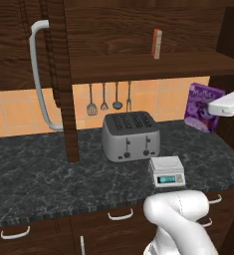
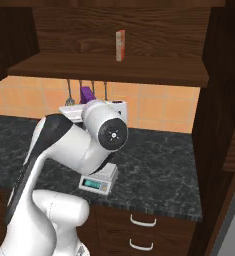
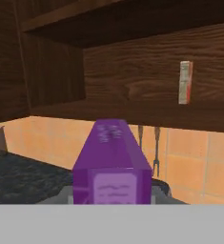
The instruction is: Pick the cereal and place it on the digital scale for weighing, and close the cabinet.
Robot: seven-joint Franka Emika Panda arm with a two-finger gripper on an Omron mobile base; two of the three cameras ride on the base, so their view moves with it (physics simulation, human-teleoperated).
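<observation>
While cabinet (image 1: 138, 30) stands open, orange-red box (image 1: 157, 43) occupies its shelf

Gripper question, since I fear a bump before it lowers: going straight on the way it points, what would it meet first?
Holding the cereal, the gripper points at the cabinet. Likely first: the orange tiled wall with hanging utensils under the shelf, though depth is unclear.

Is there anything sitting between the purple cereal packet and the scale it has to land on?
Nothing visible blocks it. The cereal is up in the air at the pincer, right of the toaster. The digital scale sits in front of the toaster with its top plate bare.
</observation>
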